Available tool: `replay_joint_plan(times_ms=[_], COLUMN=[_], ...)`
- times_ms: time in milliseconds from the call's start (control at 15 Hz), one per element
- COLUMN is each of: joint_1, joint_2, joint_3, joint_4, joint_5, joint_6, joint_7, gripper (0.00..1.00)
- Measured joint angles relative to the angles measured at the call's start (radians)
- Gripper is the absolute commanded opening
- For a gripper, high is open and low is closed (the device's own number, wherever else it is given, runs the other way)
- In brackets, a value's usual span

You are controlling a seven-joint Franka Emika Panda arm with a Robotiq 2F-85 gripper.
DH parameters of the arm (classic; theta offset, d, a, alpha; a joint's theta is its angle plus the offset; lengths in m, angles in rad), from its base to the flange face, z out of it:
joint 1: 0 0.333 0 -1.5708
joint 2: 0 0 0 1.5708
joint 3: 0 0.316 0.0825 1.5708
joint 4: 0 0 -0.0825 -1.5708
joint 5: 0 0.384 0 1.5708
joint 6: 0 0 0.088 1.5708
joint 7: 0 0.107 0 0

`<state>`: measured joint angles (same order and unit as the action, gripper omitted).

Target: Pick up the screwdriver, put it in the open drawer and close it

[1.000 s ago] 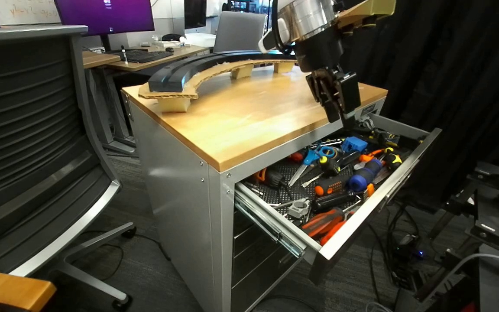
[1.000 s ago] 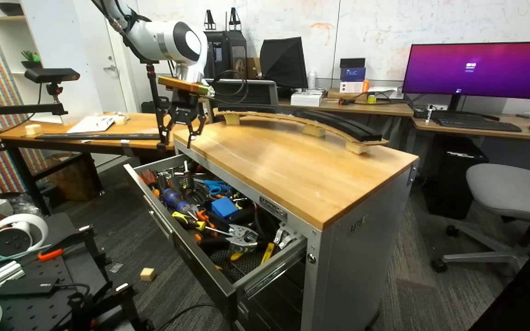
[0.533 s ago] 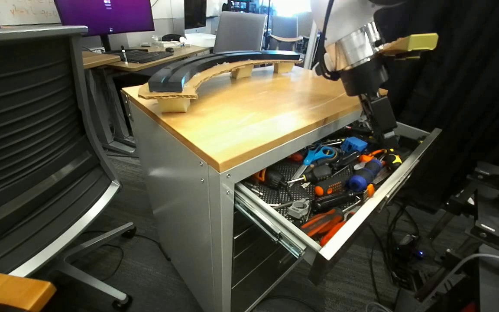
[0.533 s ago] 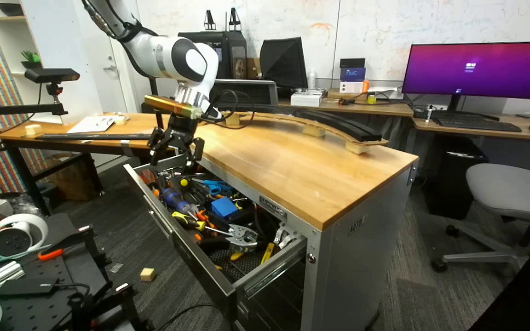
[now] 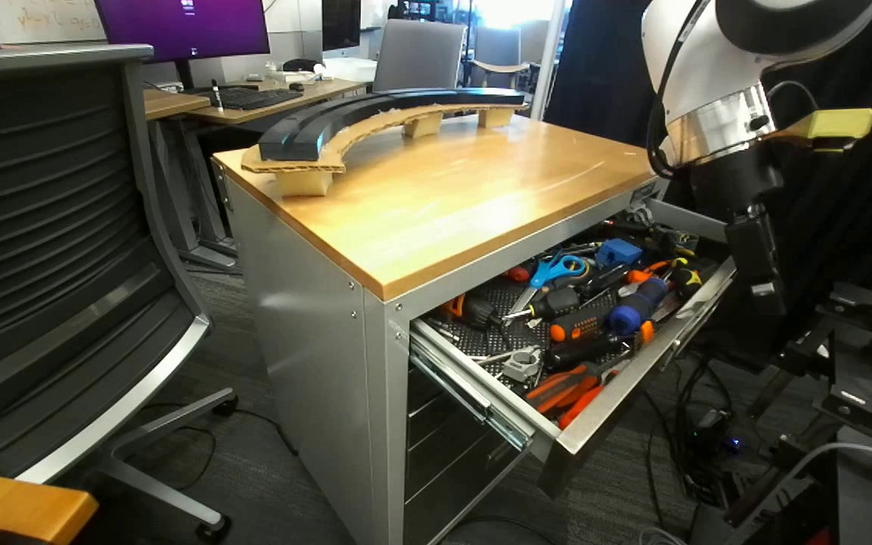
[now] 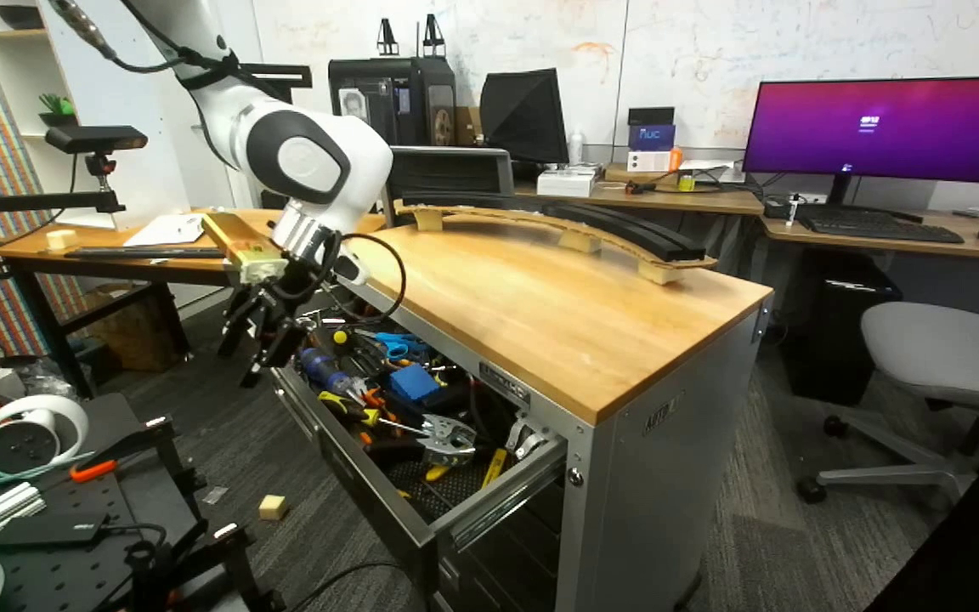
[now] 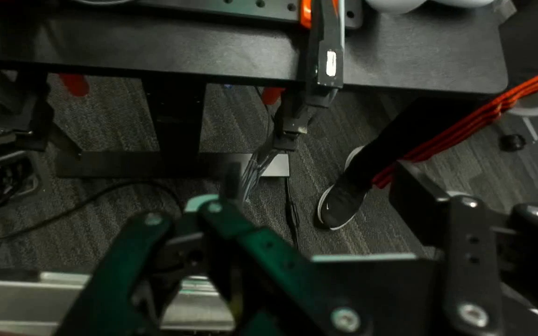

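The screwdriver (image 5: 555, 302), stubby and black, lies among other tools in the open drawer (image 5: 646, 359), its shaft toward the cabinet's near corner. Its yellow spot (image 6: 340, 337) shows in an exterior view. The wide grey metal drawer is pulled far out; its front (image 6: 358, 484) faces the gripper's side. My gripper (image 5: 769, 301) hangs in the air outside the drawer's front edge, low and tilted. It also shows in an exterior view (image 6: 239, 360). In the wrist view the gripper (image 7: 325, 193) is wide open and empty. The screwdriver is out of the wrist view.
A curved black track (image 5: 387, 121) on cardboard stands on the wooden top (image 5: 421, 216). A black table (image 6: 107, 484) with cluttered gear stands opposite the drawer front, its edge (image 7: 157, 56) near in the wrist view. A person's shoe (image 7: 341, 205) is on the floor.
My gripper has come down and moved away from the wooden top, past the drawer, to outside its front. The screwdriver, standing steeply a second ago, now lies flat in the drawer.
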<state>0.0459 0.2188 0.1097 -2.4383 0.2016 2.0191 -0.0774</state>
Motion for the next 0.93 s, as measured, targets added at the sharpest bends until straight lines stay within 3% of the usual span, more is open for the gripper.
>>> replay_joint_plan(times_ms=[267,400,600,933], joint_1=[0.0,0.011,0.068,0.196], joint_2=[0.02,0.045,0.06,0.094], joint_3=[-0.019,-0.031,-0.041,-0.075], joint_4=[-0.045,-0.039,-0.023,0.039], joint_5=[0.027,-0.026,-0.164,-0.459], joint_6=[0.182,0.259,0.276,0.266], joint_7=[0.127,0.227,0.421,0.73], gripper=[0.19,0.07,0.01,0.07])
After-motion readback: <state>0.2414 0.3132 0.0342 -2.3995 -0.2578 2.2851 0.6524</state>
